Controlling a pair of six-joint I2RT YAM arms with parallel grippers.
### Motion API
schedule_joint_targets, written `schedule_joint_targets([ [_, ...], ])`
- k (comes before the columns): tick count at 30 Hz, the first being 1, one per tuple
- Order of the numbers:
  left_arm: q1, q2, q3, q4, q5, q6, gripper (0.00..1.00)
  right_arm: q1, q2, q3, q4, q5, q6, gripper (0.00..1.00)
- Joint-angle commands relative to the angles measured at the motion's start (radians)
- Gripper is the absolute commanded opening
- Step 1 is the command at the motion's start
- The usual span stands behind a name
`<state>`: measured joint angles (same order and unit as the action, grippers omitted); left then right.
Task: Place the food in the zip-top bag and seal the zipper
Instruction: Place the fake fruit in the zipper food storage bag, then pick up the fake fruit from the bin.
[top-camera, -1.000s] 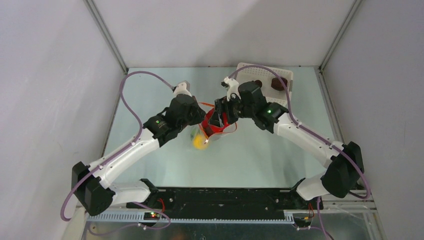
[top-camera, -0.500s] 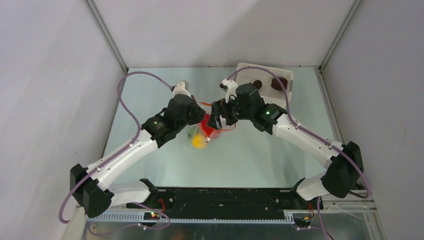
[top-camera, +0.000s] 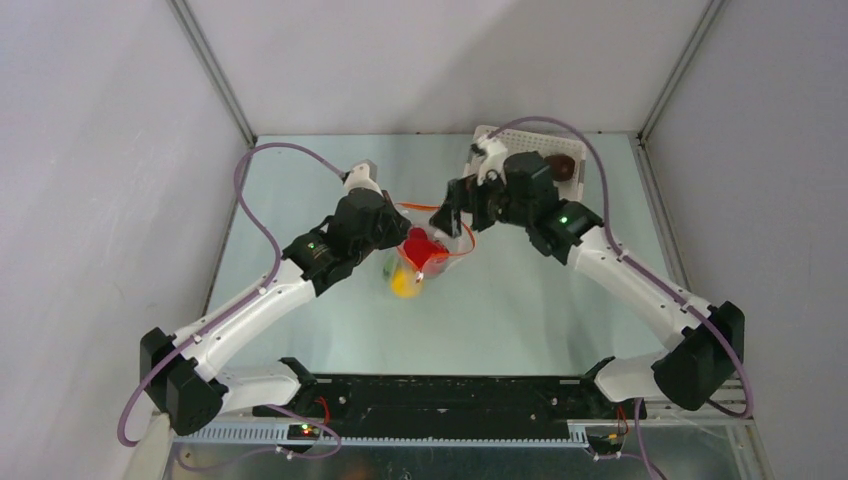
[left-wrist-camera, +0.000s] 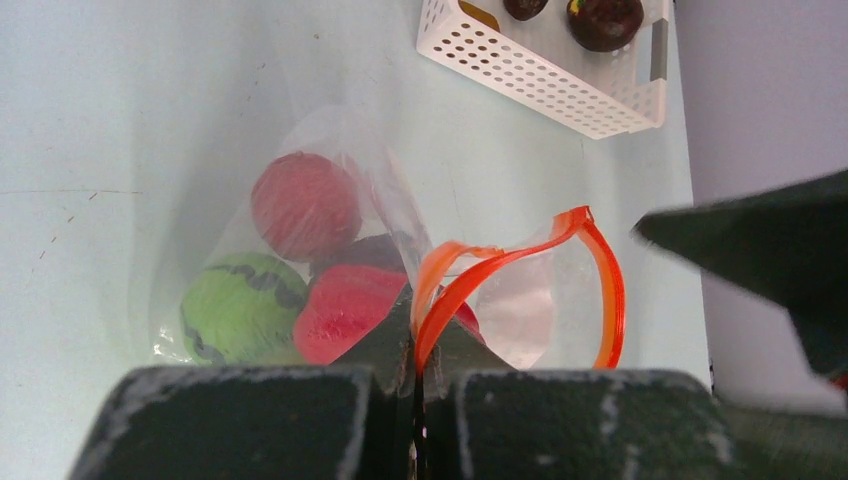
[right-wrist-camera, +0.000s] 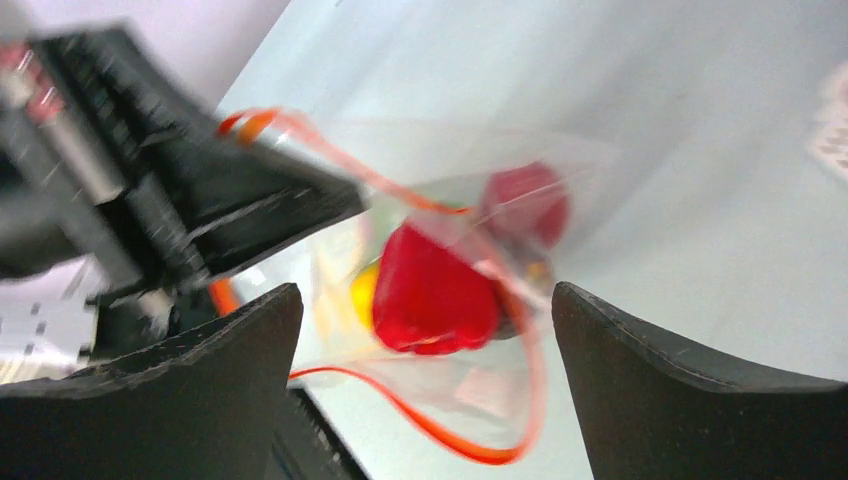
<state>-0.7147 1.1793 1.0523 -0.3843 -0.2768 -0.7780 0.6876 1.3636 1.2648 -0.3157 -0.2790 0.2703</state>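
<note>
The clear zip-top bag (top-camera: 425, 265) lies mid-table, its mouth held open. My left gripper (left-wrist-camera: 415, 335) is shut on the orange-red zipper (left-wrist-camera: 610, 290) at the mouth's edge. Inside the bag are a red ball (left-wrist-camera: 305, 205), a green striped fruit (left-wrist-camera: 240, 305), a bright red fruit (left-wrist-camera: 350, 310), a dark maroon one (left-wrist-camera: 372, 250) and a yellow one (top-camera: 403, 285). My right gripper (top-camera: 452, 215) is open and empty, just above and right of the mouth. Its wrist view looks down on the red fruit (right-wrist-camera: 435, 285) and the zipper loop (right-wrist-camera: 440, 430). The white slider tab is not visible.
A white perforated basket (left-wrist-camera: 540, 80) stands at the back right with two dark maroon fruits (left-wrist-camera: 605, 18) in it. My right arm hangs over the basket (top-camera: 483, 133) in the top view. Walls close in the left, right and back.
My right gripper has pulled out of the bag mouth, back and to the right towards the basket, with open jaws. A red fruit now lies in the bag. My left gripper keeps its hold.
</note>
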Motion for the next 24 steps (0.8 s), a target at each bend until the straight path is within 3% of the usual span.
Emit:
schedule_joint_targets([
  [1,0.006,-0.032,-0.004,0.007,-0.032,0.003,0.00,-0.140,-0.003,0.054,0.050,0.023,0.064,0.99],
  [9,0.006,-0.048,-0.003,-0.027,-0.072,0.011,0.00,-0.334,0.273,0.298,-0.098,0.219,0.077,0.99],
  [16,0.008,-0.056,0.004,-0.060,-0.086,0.007,0.00,-0.375,0.590,0.634,-0.278,0.343,0.043,0.98],
  [24,0.009,-0.062,-0.003,-0.057,-0.083,0.003,0.00,-0.400,0.790,0.792,-0.318,0.351,0.055,0.92],
])
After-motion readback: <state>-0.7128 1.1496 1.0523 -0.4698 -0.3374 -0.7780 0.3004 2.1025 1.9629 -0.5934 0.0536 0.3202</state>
